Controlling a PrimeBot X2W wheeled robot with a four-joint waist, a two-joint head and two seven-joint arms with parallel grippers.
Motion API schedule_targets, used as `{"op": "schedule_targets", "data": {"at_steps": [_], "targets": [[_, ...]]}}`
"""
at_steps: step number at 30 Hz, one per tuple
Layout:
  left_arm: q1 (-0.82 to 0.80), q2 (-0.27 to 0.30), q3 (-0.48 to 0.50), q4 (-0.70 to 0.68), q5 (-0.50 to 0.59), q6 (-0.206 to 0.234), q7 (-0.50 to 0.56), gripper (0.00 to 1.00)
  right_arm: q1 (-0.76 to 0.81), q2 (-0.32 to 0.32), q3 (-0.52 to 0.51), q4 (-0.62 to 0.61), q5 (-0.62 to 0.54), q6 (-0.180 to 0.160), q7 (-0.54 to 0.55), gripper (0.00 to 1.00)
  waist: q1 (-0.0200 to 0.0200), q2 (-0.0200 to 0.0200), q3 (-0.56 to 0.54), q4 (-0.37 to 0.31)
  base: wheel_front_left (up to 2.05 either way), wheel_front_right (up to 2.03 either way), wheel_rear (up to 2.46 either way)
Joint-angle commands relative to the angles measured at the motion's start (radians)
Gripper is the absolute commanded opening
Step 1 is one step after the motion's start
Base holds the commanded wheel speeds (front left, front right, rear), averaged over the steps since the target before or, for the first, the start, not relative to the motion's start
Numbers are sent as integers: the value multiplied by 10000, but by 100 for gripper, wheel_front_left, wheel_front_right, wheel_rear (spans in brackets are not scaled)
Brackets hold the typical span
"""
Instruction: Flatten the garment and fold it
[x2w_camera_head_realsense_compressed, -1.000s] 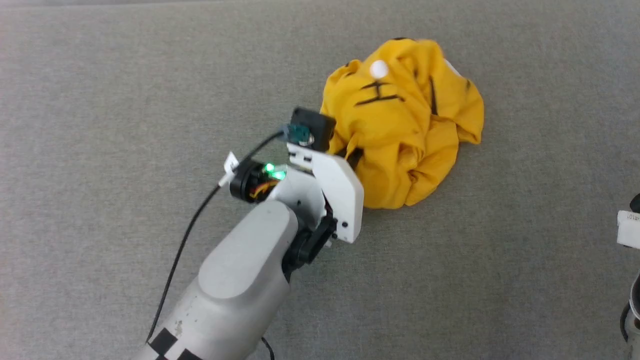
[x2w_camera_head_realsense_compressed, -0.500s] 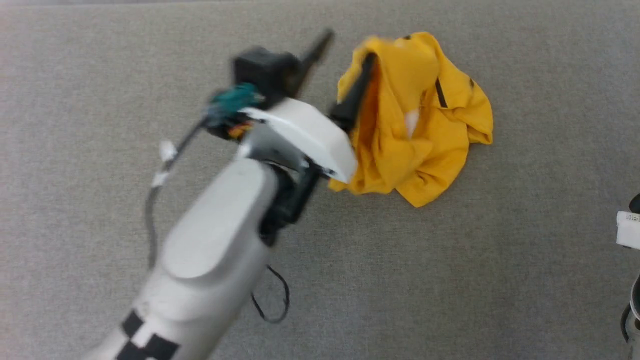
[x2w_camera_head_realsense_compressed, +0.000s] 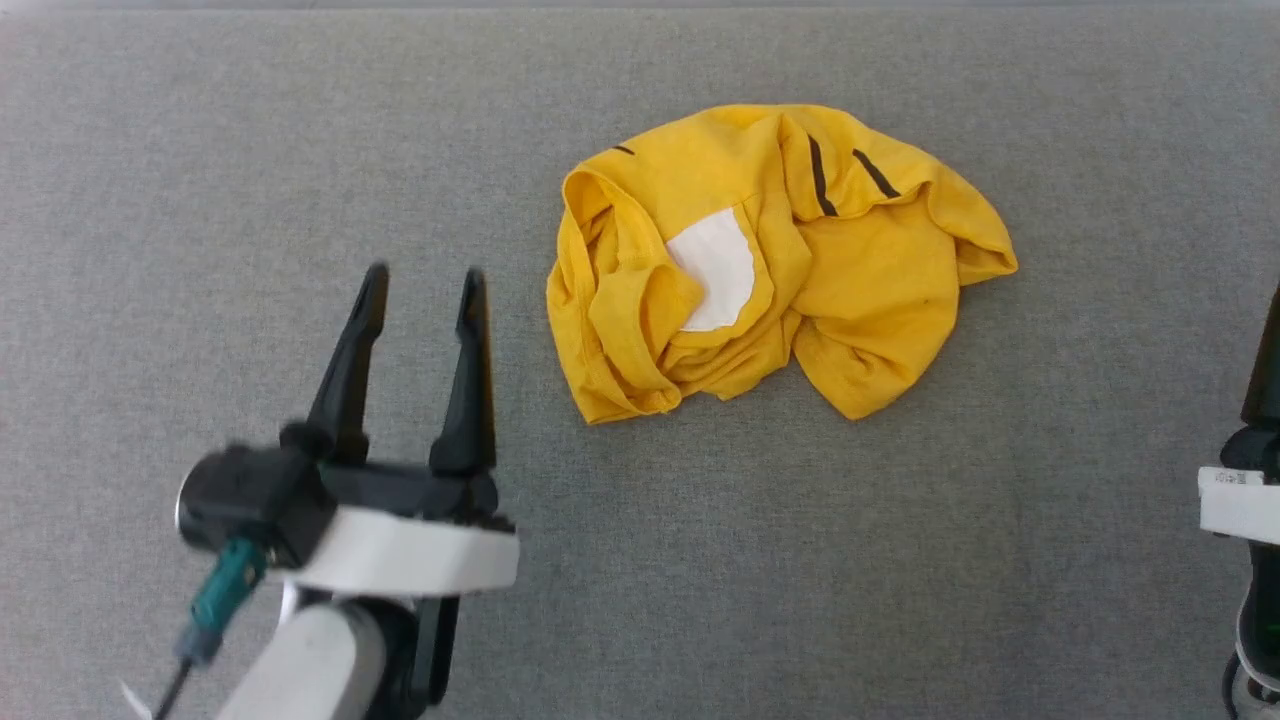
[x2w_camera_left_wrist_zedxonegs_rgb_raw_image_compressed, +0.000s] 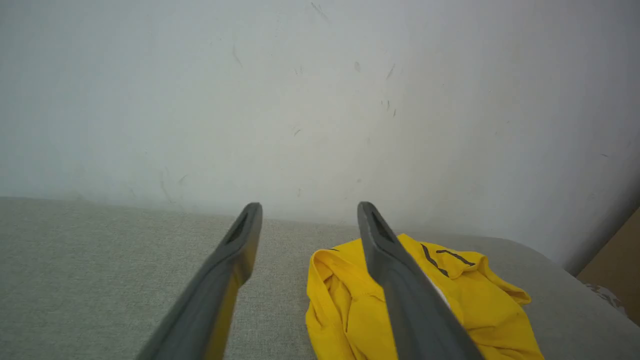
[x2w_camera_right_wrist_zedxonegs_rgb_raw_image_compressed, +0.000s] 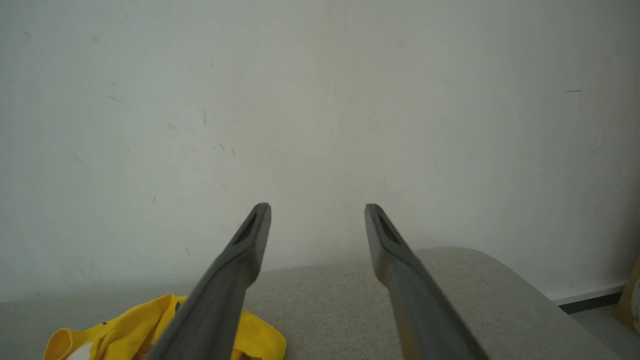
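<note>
Yellow shirt (x2w_camera_head_realsense_compressed: 860, 300) crumpled on grey cloth surface (x2w_camera_head_realsense_compressed: 250, 150), white patch (x2w_camera_head_realsense_compressed: 712, 270) up | left gripper (x2w_camera_head_realsense_compressed: 422, 272) near its left side, apart, jaws spread | right gripper (x2w_camera_right_wrist_zedxonegs_rgb_raw_image_compressed: 317, 207) apart on its right, jaws spread

surface: grey woven fabric pad (x2w_camera_head_realsense_compressed: 300, 150), rounded at its far right corner | wall (x2w_camera_left_wrist_zedxonegs_rgb_raw_image_compressed: 320, 100): pale off-white, rises straight behind the pad, flecked with small dark scuffs | skirting strip (x2w_camera_right_wrist_zedxonegs_rgb_raw_image_compressed: 590, 291): white, at the wall's foot | floor (x2w_camera_right_wrist_zedxonegs_rgb_raw_image_compressed: 612, 320): grey | light: soft, even
</note>
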Motion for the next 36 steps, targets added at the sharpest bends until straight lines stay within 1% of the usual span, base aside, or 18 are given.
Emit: {"op": "schedule_targets", "data": {"at_steps": [1, 3, 5, 6, 9, 12, 14, 17, 19, 22, 26, 32, 36], "targets": [[409, 76, 62, -121, 382, 208, -229, 100, 127, 26, 58, 42, 55, -9, 5, 100, 1, -1, 74, 29, 0, 0, 0], [948, 3, 202, -72, 849, 562, -409, 100, 209, 26, 137, 116, 73, -9, 14, 100, 1, -1, 113, 63, 0, 0, 0], [1350, -223, 303, 63, 1126, 739, -473, 100, 304, 26, 177, 211, 79, -9, 12, 100, 1, -1, 113, 127, 0, 0, 0], [1479, -374, 350, 115, 1201, 743, -484, 100, 360, 26, 206, 256, 74, -9, 22, 100, 1, -1, 97, 162, 0, 0, 0], [1607, -863, 553, 57, 1399, 477, -492, 100, 474, 26, 249, 309, 12, -9, 73, 100, 1, -1, 12, 273, 0, 0, 0], [1536, -1137, 696, 105, 1646, 87, -494, 100, 342, 26, 334, 255, -178, -9, 322, 100, 1, -1, -54, 384, 0, 0, 0], [1427, -1261, 782, 119, 1839, -135, -495, 100, 106, 26, 459, 61, -308, -9, 689, 100, 1, -1, -19, 443, 0, 0, 0], [1300, -1515, 929, 86, 2031, -383, -496, 100, -445, -32, 622, -88, -302, -9, 1664, 100, 1, -1, 119, 506, 0, 0, 0], [1219, -1674, 990, 63, 2158, -543, -496, 100, -899, -335, 743, 33, -120, -9, 2557, 100, 1, -1, 301, 571, 0, 0, 0], [1065, -1940, 1046, 95, 2324, -803, -496, 100, -1622, -960, 762, 542, 115, -9, 3919, 100, 1, -1, 661, 777, 0, 0, 0], [877, -2308, 1102, 204, 2522, -1061, -497, 100, -2366, -1759, 841, 1341, 254, -9, 5366, 100, 1, -1, 1184, 1148, 0, 0, 0], [692, -2703, 1249, 303, 2687, -1348, -497, 100, -2957, -2891, 1737, 2565, 552, -9, 6929, 100, 1, -1, 1796, 1688, 0, 0, 0], [505, -2846, 1218, 375, 2748, -1549, -497, 100, -3221, -3530, 2474, 3169, 605, -9, 7231, 100, 1, -1, 2065, 2025, 0, 0, 0]]}}
